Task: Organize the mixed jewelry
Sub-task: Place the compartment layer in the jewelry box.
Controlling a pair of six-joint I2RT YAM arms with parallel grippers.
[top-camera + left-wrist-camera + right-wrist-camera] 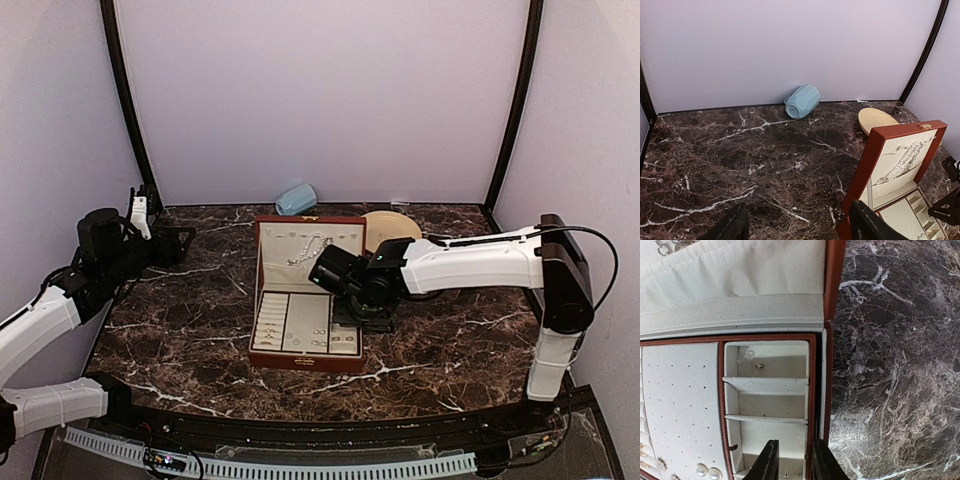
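R gripper (794, 445) hangs over the right-hand column of small compartments in the jewelry box (305, 362). Jaws parted just a bit, nothing seen btw them, so released, I'd judge. A tiny silvery stud (785, 472) lies in the compartment right under the gap; another earring (759, 366) is in the far one. Step looks like dropping small pcs into cells. To do it well: lift straight up, keep fingers clear of the thin cream dividers, don't snag the lining. L gripper (799, 207) spread wide, empty, over bare counter (180, 330). Long silvery necklace (902, 165) lies draped in the upright lid. Box: glossy red-brown shell, soft cream padding, dotted panel w/ round pearl studs (708, 471). Counter is dark veined marble, hard + slick.
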